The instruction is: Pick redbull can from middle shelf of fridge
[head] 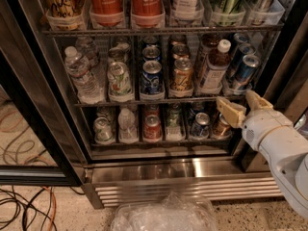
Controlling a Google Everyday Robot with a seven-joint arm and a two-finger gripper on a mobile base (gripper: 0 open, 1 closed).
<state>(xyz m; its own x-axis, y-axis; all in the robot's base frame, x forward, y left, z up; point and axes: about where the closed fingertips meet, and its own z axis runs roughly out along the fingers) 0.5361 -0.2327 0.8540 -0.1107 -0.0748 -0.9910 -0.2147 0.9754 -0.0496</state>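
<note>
The gripper [235,100] hangs just under the front rail of the middle shelf [130,101], at that shelf's right end. Its 2 cream fingers are spread apart and hold nothing. The redbull can [246,67] stands at the right end of the middle shelf, front of a tilted row of 3 alike, in a clear tray close to the black door frame of the fridge [183,174]. Next along the middle shelf toward its centre is a white-capped bottle [215,66], then a gold-orange can [182,76].

The step in hand looks like the approach, with the grasp not yet made. The jaws sit below the middle shelf, so the first need is to rise above its front rail before going in. If the gripper pushes forward at this height, it will likely strike the rail or the cans under the middle shelf.

Once above the rail, the fingers should straddle the front can alone, 1 finger on each side of it. The gap on the bottle side of the shelf looks narrow, and the frame crowds the other side. A straight, slow entry seems wise, closing on the can's upper body, which leans toward the shelf's front. Lift it over the tray lip before drawing it out.
</note>
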